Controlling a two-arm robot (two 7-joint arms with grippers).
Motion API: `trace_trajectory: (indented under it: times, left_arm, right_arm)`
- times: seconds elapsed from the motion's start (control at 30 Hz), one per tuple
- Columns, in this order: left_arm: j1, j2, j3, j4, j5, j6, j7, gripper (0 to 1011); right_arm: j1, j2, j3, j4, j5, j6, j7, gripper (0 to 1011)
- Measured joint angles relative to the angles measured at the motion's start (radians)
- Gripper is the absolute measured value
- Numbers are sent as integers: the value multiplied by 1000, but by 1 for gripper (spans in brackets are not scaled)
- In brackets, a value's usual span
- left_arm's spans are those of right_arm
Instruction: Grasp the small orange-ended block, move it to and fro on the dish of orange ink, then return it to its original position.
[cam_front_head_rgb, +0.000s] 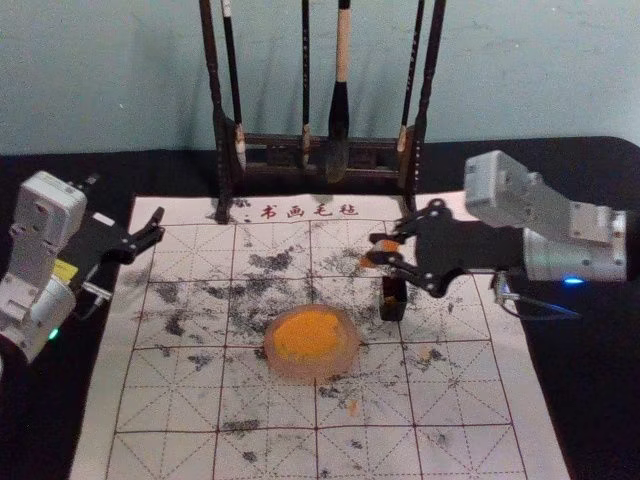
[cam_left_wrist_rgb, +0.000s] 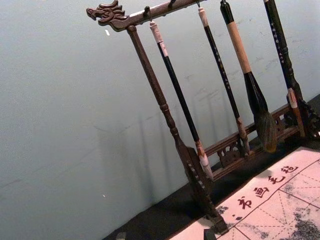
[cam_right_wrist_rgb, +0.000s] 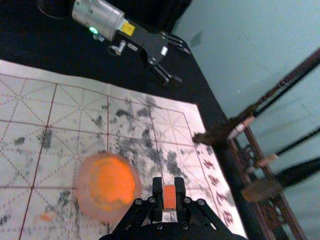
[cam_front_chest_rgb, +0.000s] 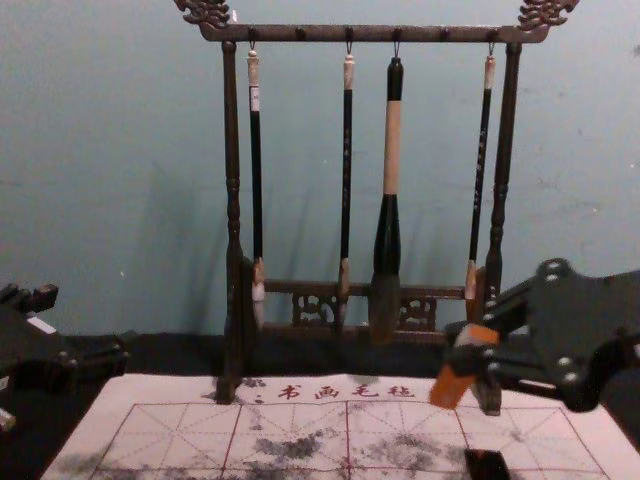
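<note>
Head view, catalogued from my remote station, left to right:

Item: left gripper (cam_front_head_rgb: 160, 223), idle above the mat's left edge, its two fingers spread, nothing between them.

Item: white felt practice mat (cam_front_head_rgb: 180, 208), red-gridded and ink-spotted.

Item: dark carved wooden rack (cam_front_head_rgb: 270, 143), hung with brushes, at the mat's far side.

Item: round, translucent pinkish dish (cam_front_head_rgb: 311, 370) holding orange ink, on the mat.

Item: small rectangular block with orange ends (cam_front_head_rgb: 389, 245), raised off the mat, beyond the dish and to its right. In my chest view its long axis is tilted, the lower end leaning left. I judge the coming carry runs rightward and back toward the robot, then down to the black box-like piece; the right arm is the nearer.

Item: small upright black box-like piece (cam_front_head_rgb: 393, 299), standing just on the robot's side of the block; I would set the block down at it.

Item: right gripper (cam_front_head_rgb: 373, 248), fingers pinching the block
</note>
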Motion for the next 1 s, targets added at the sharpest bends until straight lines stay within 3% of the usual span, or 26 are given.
trace_trajectory:
  times: [0.2,0.4,1.0]
  left_arm:
    - [0,0,0,0,0,0,0,1001]
    - [0,0,0,0,0,0,0,1001]
    - [0,0,0,0,0,0,0,1001]
  right_arm:
    - [-39,48,34,-36,5,18,-15,139]
    - [-61,64,47,-41,6,26,-15,139]
    - [-34,10,25,56,-19,34,13,139]
